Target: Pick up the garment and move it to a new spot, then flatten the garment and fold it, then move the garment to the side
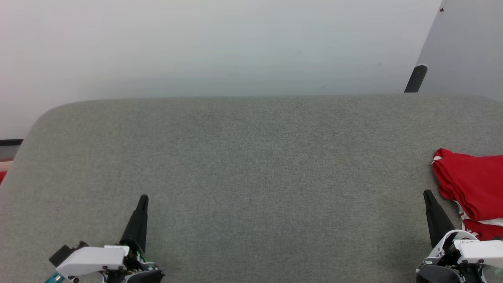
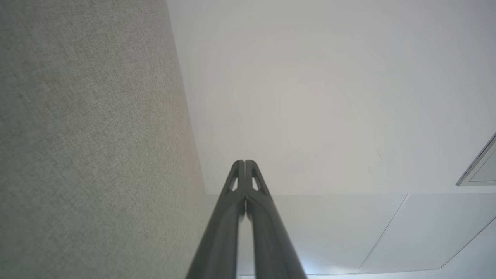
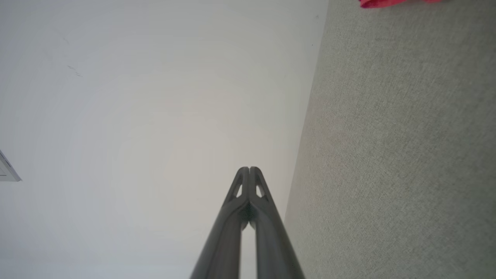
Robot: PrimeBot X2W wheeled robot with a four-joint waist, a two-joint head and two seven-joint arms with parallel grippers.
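Red shirt (image 1: 471,184), seemingly folded, lies on woven grey cushion (image 1: 251,165) just beside the right gripper (image 1: 426,193), pinched together like the left gripper (image 1: 144,198).

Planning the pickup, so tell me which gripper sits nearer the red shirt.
The right gripper: it stands just beside the red shirt, at the head view's right edge. The left gripper is far off across the grey cushion.

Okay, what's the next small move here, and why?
Probably keep both end effectors still and shut: the garment already lies folded at the right edge of the grey surface, close beside the right end effector, which is shut and empty.
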